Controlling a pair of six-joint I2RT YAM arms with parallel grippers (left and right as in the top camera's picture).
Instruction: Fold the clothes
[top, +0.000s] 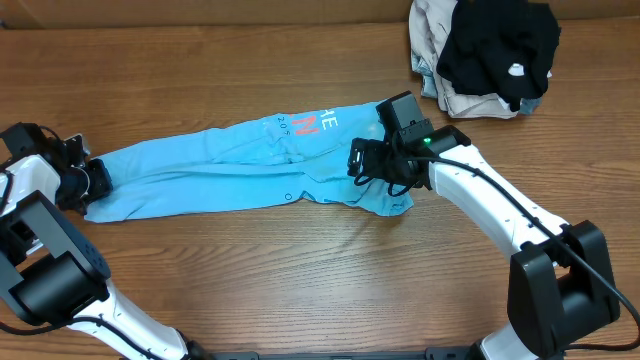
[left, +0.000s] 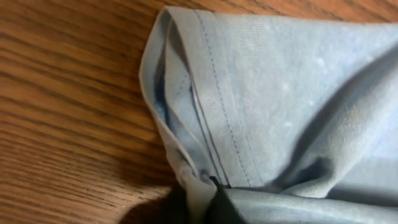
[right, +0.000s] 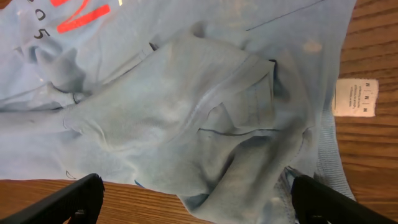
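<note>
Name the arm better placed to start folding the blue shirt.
Left, probably: the left gripper pinches the shirt at its hem end and could carry that end over. The right gripper hangs open above the collar end, gripping nothing.

Left wrist view: shirt (left: 280, 93) blurred, running off at 3 o'clock; left gripper (left: 200, 202) reduced to 2 dark finger stubs cut by the edge at 6 o'clock. Right wrist view: care label (right: 356, 98) at 3 o'clock, print too small to read; red lettering (right: 81, 15) clipped at 11 o'clock; right gripper (right: 196, 186) fingers (right: 68, 199) clipped at 7 and 5 o'clock. Overhead: clothes pile (top: 480, 50) cut at 1 o'clock.
</note>
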